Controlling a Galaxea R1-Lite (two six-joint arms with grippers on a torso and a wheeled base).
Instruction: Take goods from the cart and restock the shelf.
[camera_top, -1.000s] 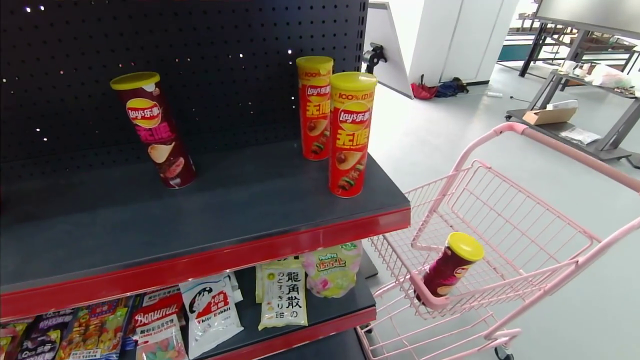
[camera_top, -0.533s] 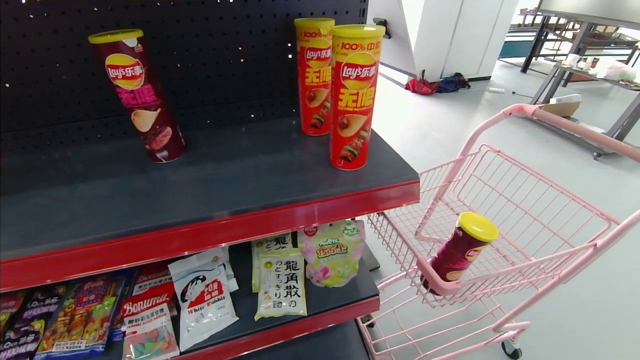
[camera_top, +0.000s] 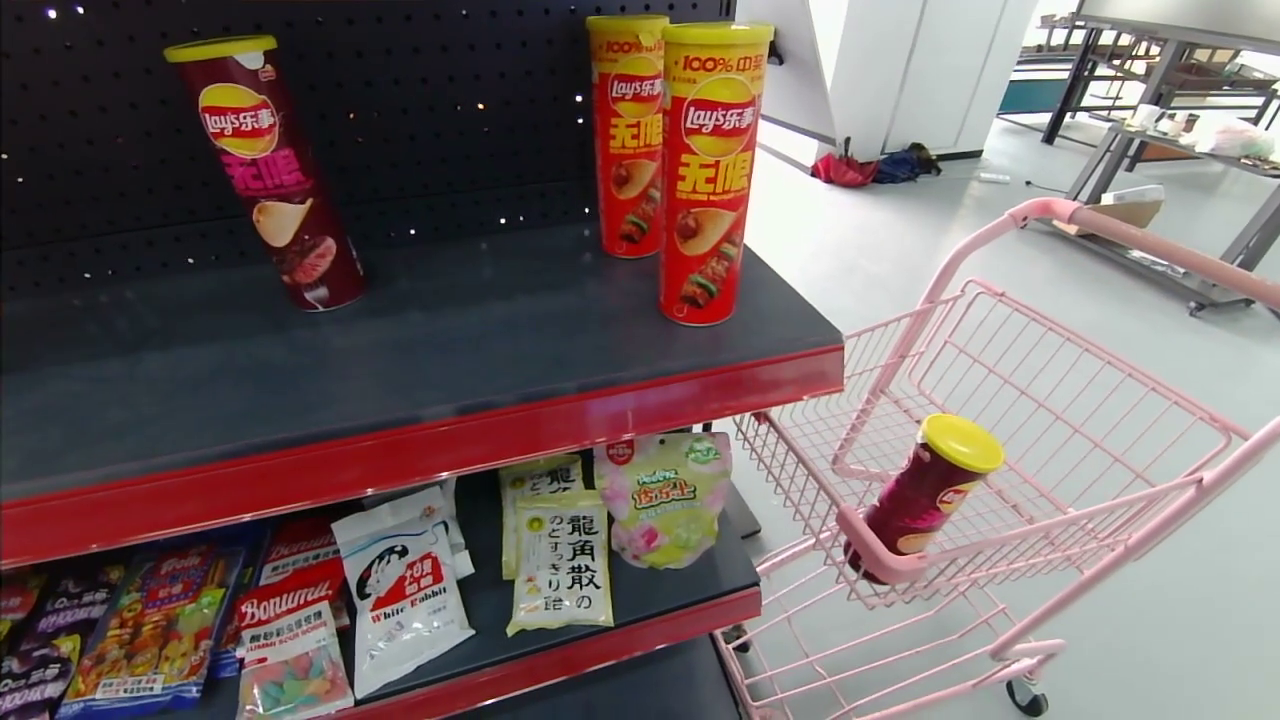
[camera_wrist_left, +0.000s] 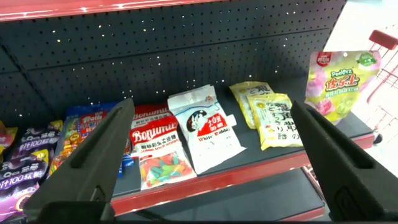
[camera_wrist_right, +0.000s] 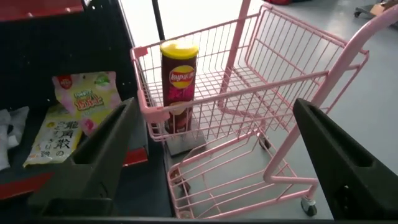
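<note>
The left gripper (camera_wrist_left: 211, 104) and right gripper (camera_wrist_right: 216, 104) both hang spread wide and empty. Since a second ago the head camera has shifted and the right gripper has begun to rise; the goods sit as before. The maroon chip can (camera_wrist_right: 178, 81) stands in the pink cart (camera_wrist_right: 280, 84) beside the shelf (camera_top: 450, 340), well ahead of the right jaws.

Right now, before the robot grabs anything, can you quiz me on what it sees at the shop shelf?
1. Pick one: where is the leftover can, not yet restocked? A on the floor; B in the pink cart; C on the lower shelf.
2. True or false: the right end effector is shut on a can.
3. Count: how many cans stand on the top shelf?

Key
1. B, it sits in the cart's basket.
2. False, it is open and holds nothing.
3. Three: a dark red can on the left, and a rear red can and a front red can on the right.
</note>
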